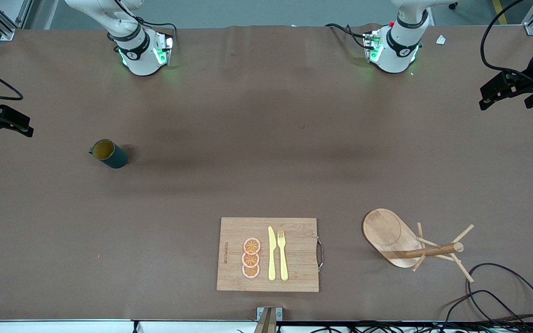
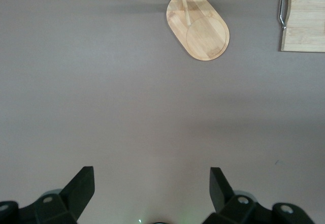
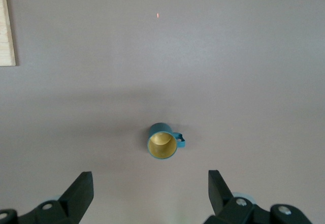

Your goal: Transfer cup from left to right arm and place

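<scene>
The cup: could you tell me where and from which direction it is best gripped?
Probably from above, pinching the rim wall away from the handle. The cup stands upright on the table, mouth open upward, its loop handle sticking out sideways. Both grippers are open and clear of it.

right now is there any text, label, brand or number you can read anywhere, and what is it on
Nothing here can be read.
Cutting board: one line of small dark print along the edge toward the right arm's end of the table, too small to read.
Arm bases: each carries a small round mark on its black band, too small to make out.
Cup, mug tree, knife, fork: no text seen.
</scene>
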Available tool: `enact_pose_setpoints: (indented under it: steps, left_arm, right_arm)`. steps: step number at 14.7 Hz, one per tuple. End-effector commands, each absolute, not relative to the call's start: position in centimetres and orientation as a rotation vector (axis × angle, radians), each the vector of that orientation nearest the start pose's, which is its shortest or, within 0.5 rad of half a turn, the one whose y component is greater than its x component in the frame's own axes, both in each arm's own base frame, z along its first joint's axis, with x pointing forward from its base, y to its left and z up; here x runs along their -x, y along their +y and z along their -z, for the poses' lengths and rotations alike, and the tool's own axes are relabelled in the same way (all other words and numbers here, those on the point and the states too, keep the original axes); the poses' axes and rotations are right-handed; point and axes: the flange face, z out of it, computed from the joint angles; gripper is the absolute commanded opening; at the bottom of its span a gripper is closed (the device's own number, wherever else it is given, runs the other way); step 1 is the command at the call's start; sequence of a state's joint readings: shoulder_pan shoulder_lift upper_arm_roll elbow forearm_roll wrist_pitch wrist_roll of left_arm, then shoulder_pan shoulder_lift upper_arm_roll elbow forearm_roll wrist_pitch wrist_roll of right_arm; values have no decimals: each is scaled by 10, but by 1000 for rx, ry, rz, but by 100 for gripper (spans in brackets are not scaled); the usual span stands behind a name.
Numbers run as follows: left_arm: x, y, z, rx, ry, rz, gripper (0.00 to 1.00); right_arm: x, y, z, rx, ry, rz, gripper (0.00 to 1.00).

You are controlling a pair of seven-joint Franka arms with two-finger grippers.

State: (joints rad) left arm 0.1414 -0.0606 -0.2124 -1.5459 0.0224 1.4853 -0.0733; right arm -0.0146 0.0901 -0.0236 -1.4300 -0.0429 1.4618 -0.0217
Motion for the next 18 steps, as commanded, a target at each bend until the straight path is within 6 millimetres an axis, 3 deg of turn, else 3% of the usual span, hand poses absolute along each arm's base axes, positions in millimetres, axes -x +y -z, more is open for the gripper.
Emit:
enact_pose_setpoints:
  steps: [1, 5, 9, 13, 18]
  left_arm:
    - [-519, -36, -668, 3110, 1, -2, 100]
    - [-520, -38, -664, 3125, 1, -15, 100]
    - [-519, -40, -664, 3148, -7, -13, 100]
    - [-524, -41, -659, 3142, -9, 2, 100]
    - [-540, -39, -665, 3149, 9, 54, 100]
  right_arm:
    - [-562, -24, -628, 3153, 41, -221, 100]
    - [-532, -23, -643, 3150, 34, -219, 100]
    - [-511, -23, -645, 3152, 32, -163, 100]
    - [-508, -23, -648, 3131, 38, -149, 100]
    - [-506, -22, -657, 3109, 40, -106, 100]
